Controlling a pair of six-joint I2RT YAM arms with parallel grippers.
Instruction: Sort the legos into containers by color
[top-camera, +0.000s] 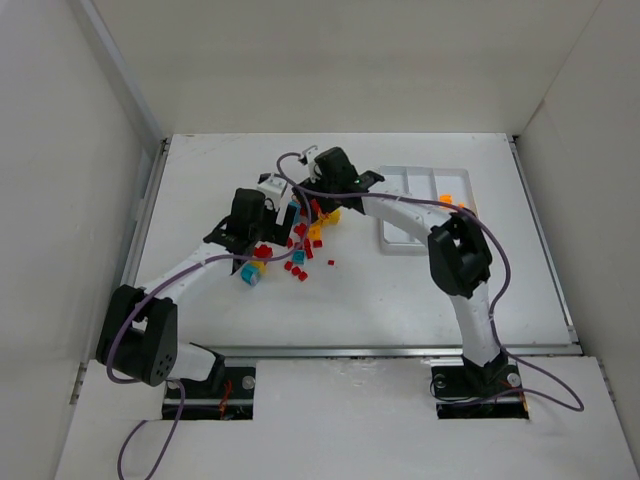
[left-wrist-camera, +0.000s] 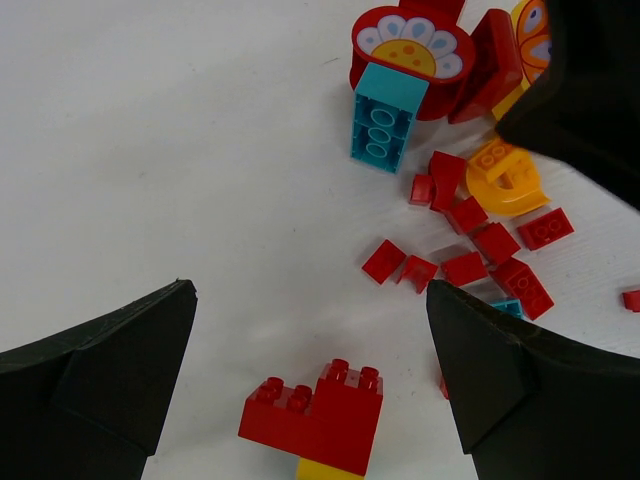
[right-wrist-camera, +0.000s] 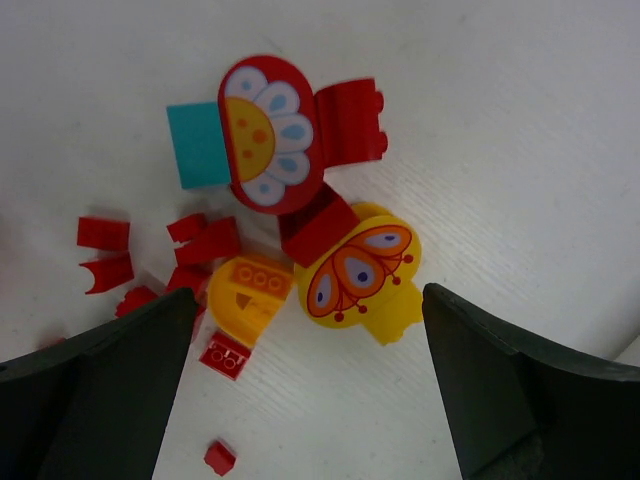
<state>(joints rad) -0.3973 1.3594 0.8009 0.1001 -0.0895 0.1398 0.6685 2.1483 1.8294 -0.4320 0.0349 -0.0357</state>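
Your right claw (right-wrist-camera: 308, 300) hangs wide and empty over the yellow, butterfly-printed, rounded plastic lego (right-wrist-camera: 365, 270) on the white bench (right-wrist-camera: 500, 100); its long axis seems slanted across the gap; your left claw (left-wrist-camera: 310, 290), also wide, is farther off.

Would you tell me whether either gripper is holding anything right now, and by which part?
Nothing is held. The left gripper and the right gripper are both open, above loose legos lying on the table.

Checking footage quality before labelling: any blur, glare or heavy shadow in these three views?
Top external: even soft light, no glare, legos tiny. Left wrist: red brick crisp, jaws dark, detail lost. Right wrist: flower-print piece sharp, jaws dark at the lower corners.
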